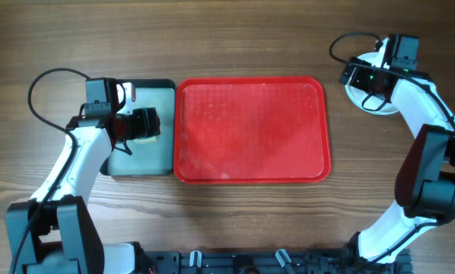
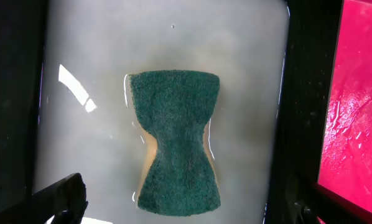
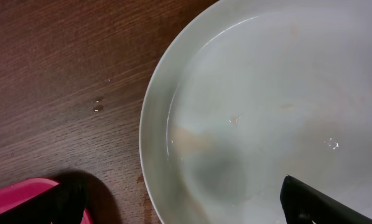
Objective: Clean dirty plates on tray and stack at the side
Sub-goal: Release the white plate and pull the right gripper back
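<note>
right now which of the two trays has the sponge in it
The small grey tray with the dark rim, just left of the big red tray. The green sponge lies flat in it; the other tray is larger and bright red.

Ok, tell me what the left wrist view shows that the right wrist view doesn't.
Left wrist only: a green sponge lying in the wet grey tray. Right wrist only: a pale plate on the wooden table, with small droplets beside it. Both: an edge of the red tray.
</note>
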`<state>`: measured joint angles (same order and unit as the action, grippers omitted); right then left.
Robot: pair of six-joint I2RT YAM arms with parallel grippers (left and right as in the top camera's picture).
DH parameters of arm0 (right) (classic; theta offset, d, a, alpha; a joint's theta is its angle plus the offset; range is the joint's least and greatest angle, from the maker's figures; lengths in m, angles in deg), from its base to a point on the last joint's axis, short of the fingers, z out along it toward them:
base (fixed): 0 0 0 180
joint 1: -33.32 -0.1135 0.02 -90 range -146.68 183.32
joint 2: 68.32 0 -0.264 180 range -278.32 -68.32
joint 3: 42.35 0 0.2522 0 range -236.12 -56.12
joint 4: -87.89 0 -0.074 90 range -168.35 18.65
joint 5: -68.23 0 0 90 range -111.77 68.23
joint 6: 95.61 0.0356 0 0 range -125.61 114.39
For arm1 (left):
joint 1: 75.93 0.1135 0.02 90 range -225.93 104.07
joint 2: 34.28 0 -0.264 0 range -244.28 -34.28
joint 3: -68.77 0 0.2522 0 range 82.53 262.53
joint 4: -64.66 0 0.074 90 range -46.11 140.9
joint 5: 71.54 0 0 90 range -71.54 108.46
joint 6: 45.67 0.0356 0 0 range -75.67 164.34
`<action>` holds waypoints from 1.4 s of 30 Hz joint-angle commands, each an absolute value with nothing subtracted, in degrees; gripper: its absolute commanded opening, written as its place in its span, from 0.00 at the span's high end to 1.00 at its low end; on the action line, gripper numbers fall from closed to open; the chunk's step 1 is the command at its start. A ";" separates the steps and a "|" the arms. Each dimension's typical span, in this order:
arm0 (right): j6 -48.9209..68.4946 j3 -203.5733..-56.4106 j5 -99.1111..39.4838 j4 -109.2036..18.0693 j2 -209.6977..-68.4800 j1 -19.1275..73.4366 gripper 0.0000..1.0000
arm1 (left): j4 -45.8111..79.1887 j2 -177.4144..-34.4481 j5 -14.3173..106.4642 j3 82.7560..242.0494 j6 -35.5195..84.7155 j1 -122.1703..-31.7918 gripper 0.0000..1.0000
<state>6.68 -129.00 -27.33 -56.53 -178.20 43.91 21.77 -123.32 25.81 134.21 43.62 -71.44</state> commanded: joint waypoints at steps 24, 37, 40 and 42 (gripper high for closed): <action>6.55 -128.74 -27.77 -54.17 -125.79 33.90 0.00 | 21.79 -123.67 26.49 134.05 43.91 -71.70 0.00; -5.45 -91.40 -24.80 -69.56 -84.83 33.66 0.00 | 21.77 -123.67 26.51 134.05 43.91 -71.70 0.00; -5.45 -76.82 -29.39 -81.38 -74.69 33.66 0.00 | 21.79 -123.67 26.49 134.05 43.91 -71.70 0.00; -5.43 -70.99 -30.83 -89.36 -72.20 33.64 0.00 | 21.77 -123.67 26.51 134.05 43.91 -71.70 0.00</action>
<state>-4.53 -77.15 -27.20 -83.13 -75.69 33.83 21.64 -123.34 25.81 134.21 43.65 -71.44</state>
